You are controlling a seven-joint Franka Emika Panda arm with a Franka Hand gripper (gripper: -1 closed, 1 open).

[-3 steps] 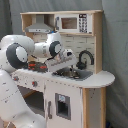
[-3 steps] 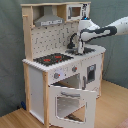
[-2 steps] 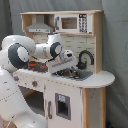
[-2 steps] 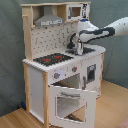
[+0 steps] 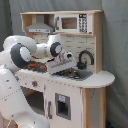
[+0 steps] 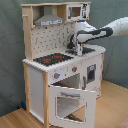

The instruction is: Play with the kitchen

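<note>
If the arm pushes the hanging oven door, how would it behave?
The white windowed oven door would likely swing on its hinge rather than resist, since it already hangs open. It looks like light, stiff board. The tall white-and-wood toy kitchen would probably stay put.

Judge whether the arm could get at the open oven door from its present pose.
Probably yes: the oven door hangs open with nothing before it, though the end effector sits up at the sink.

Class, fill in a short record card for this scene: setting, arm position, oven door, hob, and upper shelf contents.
setting: toy kitchen on a wooden floor, grey backdrop
arm position: gripper over the sink, beside the black faucet
oven door: oven door hanging open in the second exterior view
hob: hob black with red rings
upper shelf: grey hood and microwave
</note>
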